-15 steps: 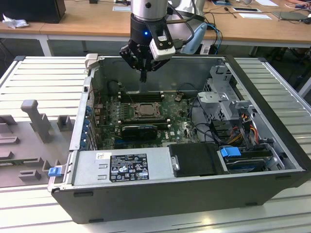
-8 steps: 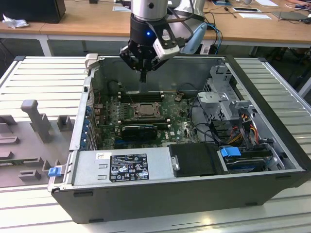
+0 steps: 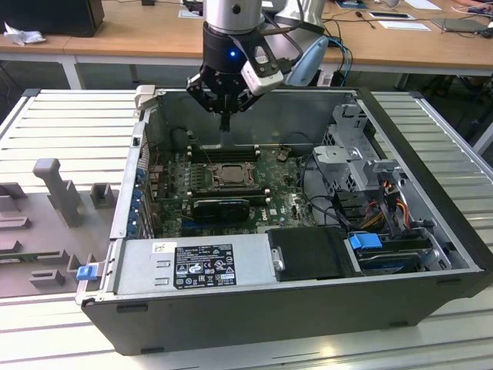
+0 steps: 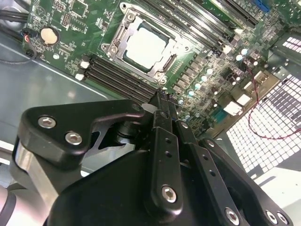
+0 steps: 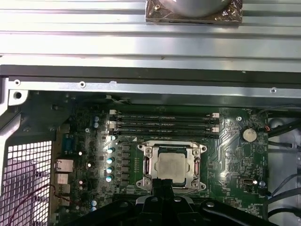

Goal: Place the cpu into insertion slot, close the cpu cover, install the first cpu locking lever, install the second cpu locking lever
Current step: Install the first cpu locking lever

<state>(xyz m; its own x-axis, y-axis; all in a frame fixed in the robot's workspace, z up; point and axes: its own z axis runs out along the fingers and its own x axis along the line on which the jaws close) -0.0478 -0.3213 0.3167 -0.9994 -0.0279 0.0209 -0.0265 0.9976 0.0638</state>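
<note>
The end effector (image 3: 225,123) hangs above the open computer case (image 3: 308,308), over the rear edge of the motherboard (image 3: 285,204), clear of every part. In the second wrist view its fingers (image 4: 165,113) stand pressed together and narrow, gripping nothing.

The cpu (image 5: 171,165) already lies seated in the insertion slot (image 5: 146,167); its pale face shows square and level inside the socket in both wrist views. In the exterior view the slot sits at about 6 o'clock from the end effector, near it. The memory slots (image 5: 164,125) lie just beside the socket, at its 12 o'clock in the first wrist view.

The cpu cover (image 5: 171,148) appears to lie flat around the cpu as a silvery frame, though whether it is fully down cannot be told. The locking levers cannot be made out with certainty.

Judgement: placement is done; the step in hand is closing the cover or the first lever. The next move calls for a descent onto the socket's edge, with narrow fingers pressing on metal only, never on the cpu face.
</note>
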